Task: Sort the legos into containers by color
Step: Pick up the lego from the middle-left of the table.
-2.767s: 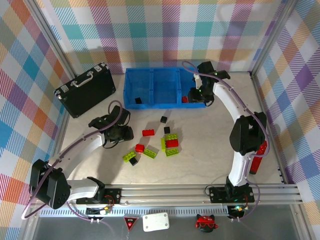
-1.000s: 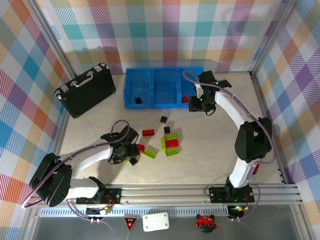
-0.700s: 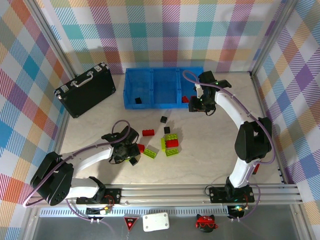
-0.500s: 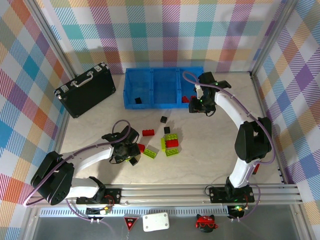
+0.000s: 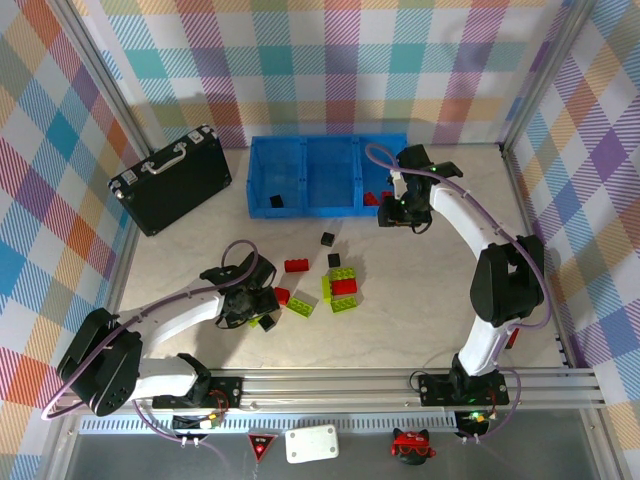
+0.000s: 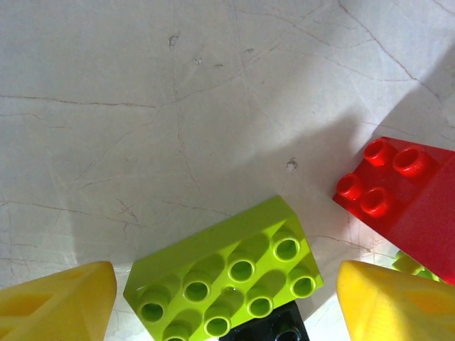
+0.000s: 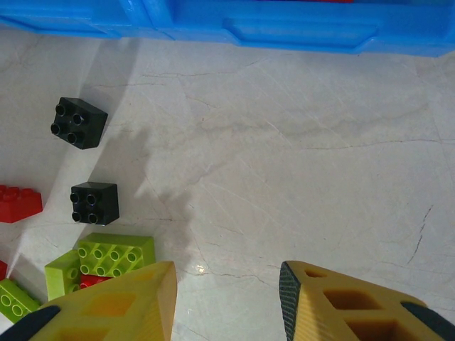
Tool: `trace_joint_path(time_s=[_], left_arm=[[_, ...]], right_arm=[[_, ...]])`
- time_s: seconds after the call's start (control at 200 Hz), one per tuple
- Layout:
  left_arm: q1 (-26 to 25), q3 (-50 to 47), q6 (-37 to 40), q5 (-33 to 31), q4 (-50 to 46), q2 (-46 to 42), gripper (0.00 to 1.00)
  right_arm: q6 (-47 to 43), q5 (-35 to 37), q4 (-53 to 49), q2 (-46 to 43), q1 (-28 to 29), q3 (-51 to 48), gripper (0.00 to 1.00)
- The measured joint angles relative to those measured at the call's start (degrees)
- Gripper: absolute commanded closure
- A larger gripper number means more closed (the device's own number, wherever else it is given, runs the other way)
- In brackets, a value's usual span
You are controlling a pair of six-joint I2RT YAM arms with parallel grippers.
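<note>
My left gripper [image 6: 226,288] stands open astride the lime-green brick [image 6: 224,273]; my right gripper [image 7: 227,277] is open over table [image 7: 306,177], near the blue tray [image 7: 298,32] wall.

The tray [image 7: 298,32] wall runs along the top edge, with pale table [image 7: 320,142] below it. At left lies a black brick [image 7: 78,122], and just below it a second black brick [image 7: 94,202], the two apart. A red brick [image 7: 18,202] is cut off by the left edge. Lower left sit green bricks [image 7: 117,256] (a sliver of red shows among them). The right gripper [image 7: 226,284] hangs over bare table, its yellow fingers [image 7: 114,305] spread with nothing between.
</note>
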Motion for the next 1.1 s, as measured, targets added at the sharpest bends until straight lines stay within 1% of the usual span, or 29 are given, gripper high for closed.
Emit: trace_joint_path(time_s=[0.105, 0.235, 0.385, 0.525, 0.61, 0.855, 1.1], left_arm=[[0.0, 0.02, 0.0, 0.22, 0.52, 0.44, 0.16], [0.0, 0.0, -0.02, 0.66, 1.44, 2.51, 0.17], [0.0, -0.44, -0.17, 1.11, 2.56, 3.91, 0.23], [0.0, -0.5, -0.28, 1.29, 2.56, 3.98, 0.32], [0.0, -0.39, -0.24, 1.25, 2.27, 3.85, 0.35], [0.0, 1.4, 0.9, 0.13, -0.09, 3.43, 0.36], [0.02, 7.72, 3.74, -1.51, -3.91, 1.73, 0.36]], right_arm=[[0.0, 0.0, -0.02, 0.0, 0.07, 0.0, 0.56], [-0.02, 0.0, -0.24, 0.0, 0.22, 0.0, 0.56], [-0.07, 0.02, -0.5, 0.0, 0.46, 0.0, 0.56], [-0.22, 0.04, -0.92, 0.0, 0.46, 0.0, 0.56], [-0.22, 0.04, -1.07, 0.0, 0.46, 0.0, 0.56], [-0.22, 0.31, -1.53, -0.66, 0.5, 0.0, 0.56], [-0.22, 1.11, -1.95, -3.45, 0.55, 0.0, 0.56]])
